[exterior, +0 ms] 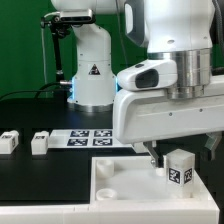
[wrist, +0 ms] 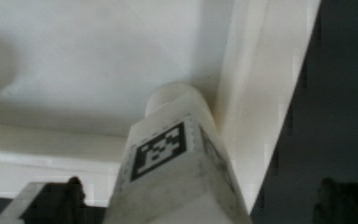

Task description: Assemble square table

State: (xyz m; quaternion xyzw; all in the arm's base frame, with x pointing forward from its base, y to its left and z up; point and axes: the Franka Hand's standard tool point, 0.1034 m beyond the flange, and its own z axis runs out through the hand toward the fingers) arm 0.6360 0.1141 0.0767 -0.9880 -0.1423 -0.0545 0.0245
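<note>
The white square table top [exterior: 118,186] lies at the front of the exterior view, and its white surface [wrist: 87,60] fills the wrist view. A short white leg [exterior: 180,168] with a tag stands upright at the top's near corner on the exterior view's right. My gripper [exterior: 164,162] is down over it. In the wrist view the leg [wrist: 172,160] rises between my dark fingertips [wrist: 59,202], with a gap on each side. My gripper [wrist: 202,208] is open around it. Two more legs [exterior: 8,141] [exterior: 40,143] lie on the black table at the exterior view's left.
The marker board [exterior: 95,136] lies flat on the black table behind the table top. The arm's white base [exterior: 92,70] stands at the back. A dark stand [exterior: 60,40] is at the back on the exterior view's left.
</note>
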